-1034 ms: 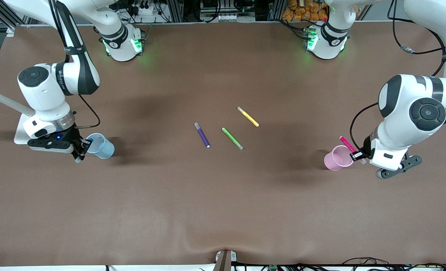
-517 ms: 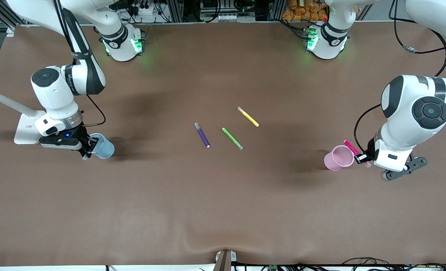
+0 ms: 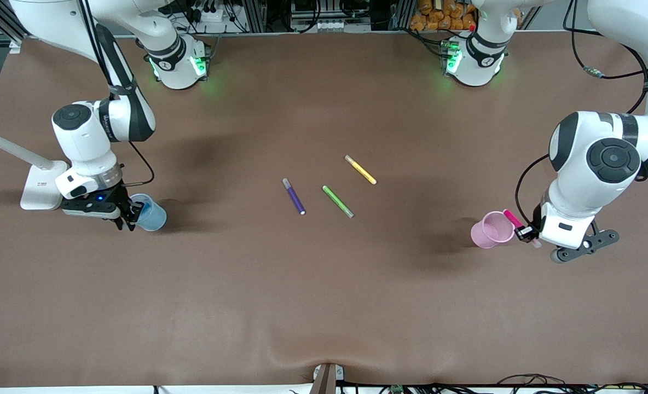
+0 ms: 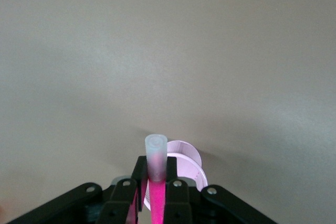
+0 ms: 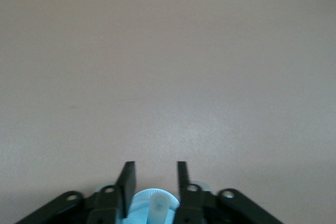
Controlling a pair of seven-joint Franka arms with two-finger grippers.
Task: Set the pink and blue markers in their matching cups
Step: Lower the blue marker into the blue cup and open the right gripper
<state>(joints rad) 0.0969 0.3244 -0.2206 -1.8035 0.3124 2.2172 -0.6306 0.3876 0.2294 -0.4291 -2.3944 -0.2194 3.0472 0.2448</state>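
Left wrist: pink marker [image 4: 155, 192] in left end effector [image 4: 156, 182]

Both arms have glossy white shells with black joint bands and round dark grey joint caps. Green indicator lights glow on each base. Black cables loop along the links to the wrists. Each wrist carries a black bracket with screw holes and flat black fingers [image 5: 129, 178].

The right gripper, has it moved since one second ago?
Yes. The right gripper has moved down, now over the blue cup that stayed put.
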